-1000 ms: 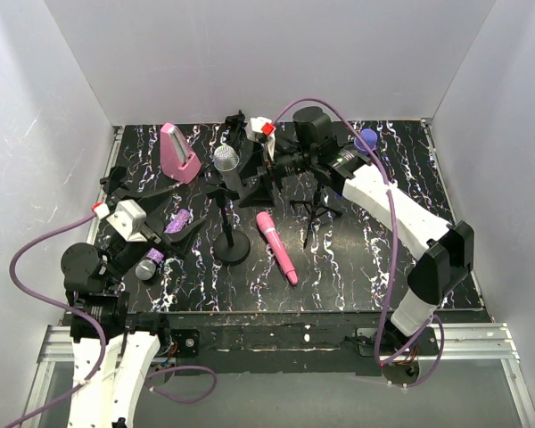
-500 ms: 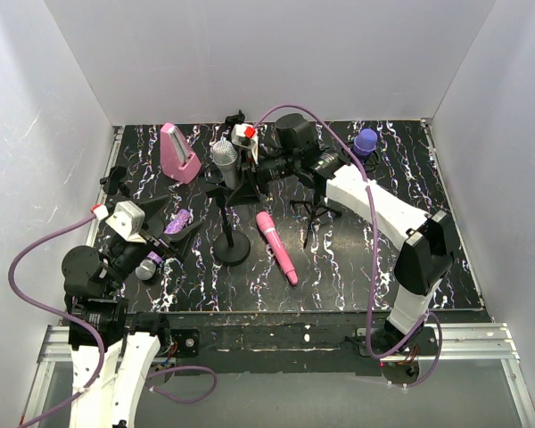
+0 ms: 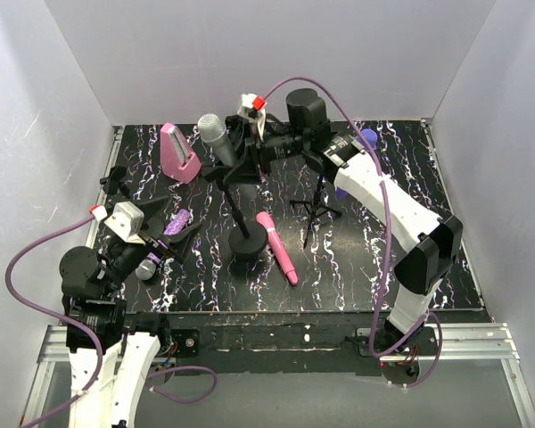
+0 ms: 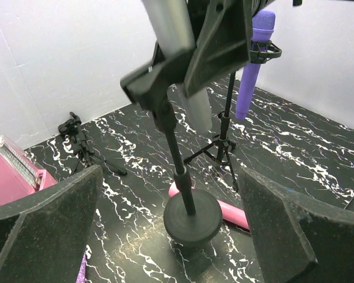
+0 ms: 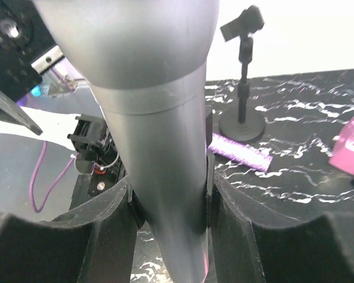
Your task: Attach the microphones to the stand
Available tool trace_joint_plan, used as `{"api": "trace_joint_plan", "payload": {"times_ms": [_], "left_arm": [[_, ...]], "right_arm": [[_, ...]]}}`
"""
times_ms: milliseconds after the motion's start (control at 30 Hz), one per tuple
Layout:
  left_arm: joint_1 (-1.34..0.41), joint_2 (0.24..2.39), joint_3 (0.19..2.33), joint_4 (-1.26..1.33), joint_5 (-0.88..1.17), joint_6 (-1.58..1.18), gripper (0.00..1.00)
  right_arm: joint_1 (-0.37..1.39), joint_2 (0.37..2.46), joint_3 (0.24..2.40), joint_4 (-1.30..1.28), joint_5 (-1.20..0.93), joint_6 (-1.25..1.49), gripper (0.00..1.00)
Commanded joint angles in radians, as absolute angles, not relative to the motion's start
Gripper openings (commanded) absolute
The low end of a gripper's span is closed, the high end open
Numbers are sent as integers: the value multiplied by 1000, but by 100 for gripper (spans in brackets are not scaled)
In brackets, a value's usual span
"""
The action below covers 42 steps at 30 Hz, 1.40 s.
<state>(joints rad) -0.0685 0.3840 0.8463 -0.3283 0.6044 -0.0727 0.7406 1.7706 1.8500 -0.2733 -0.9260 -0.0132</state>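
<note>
My right gripper (image 3: 250,150) is shut on the silver-grey microphone (image 3: 216,134), which sits in the clip of the round-base stand (image 3: 247,242). The right wrist view shows both pads pressing the microphone body (image 5: 165,135). In the left wrist view the stand's base (image 4: 193,217) looks slightly raised and tilted. The pink microphone (image 3: 279,249) lies on the table beside that base. A dark purple microphone (image 3: 366,139) hangs in the tripod stand (image 3: 316,209). Below my open left gripper (image 3: 174,245) lies the glittery purple microphone (image 3: 150,264), partly hidden.
A pink wedge-shaped box (image 3: 179,153) stands at the back left. A small black stand (image 3: 116,183) stands near the left edge. White walls close in the table's back and both sides. Purple cables loop off both arms.
My right gripper has closed on the silver-grey microphone in the clip. The stand has shifted a little right and lifted, and the microphone head has swung up and back.
</note>
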Motion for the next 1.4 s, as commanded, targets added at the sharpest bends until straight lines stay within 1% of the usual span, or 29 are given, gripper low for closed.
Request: {"api": "trace_joint_plan", "payload": {"times_ms": [0, 167, 533, 667, 767, 833, 1000, 1067, 1333, 1367], "left_arm": [[-71, 394, 882, -345, 609, -66, 98], [-71, 406, 881, -327, 621, -80, 98], [-71, 443, 885, -301, 638, -95, 98], [-71, 449, 879, -279, 640, -113, 98], [-71, 449, 871, -272, 647, -124, 98], [-71, 449, 859, -270, 655, -129, 98], [-71, 456, 821, -259, 669, -163, 98], [-71, 462, 801, -238, 673, -189, 98], [-71, 489, 770, -215, 678, -233, 98], [-71, 492, 767, -215, 677, -238, 98]], "right_arm": [[678, 1730, 1965, -173, -954, 83, 16], [583, 1747, 2039, -138, -919, 127, 16], [322, 1816, 2195, -106, -801, 115, 15], [215, 1821, 2203, -124, -769, 94, 14], [132, 1810, 2152, -117, -782, 100, 14], [92, 1784, 2079, -89, -790, 95, 14], [61, 1698, 1901, -120, -723, -81, 15], [43, 1680, 1844, -106, -695, -112, 15], [-67, 1638, 1651, -11, -733, -87, 15], [-77, 1626, 1622, 35, -744, -75, 15]]}}
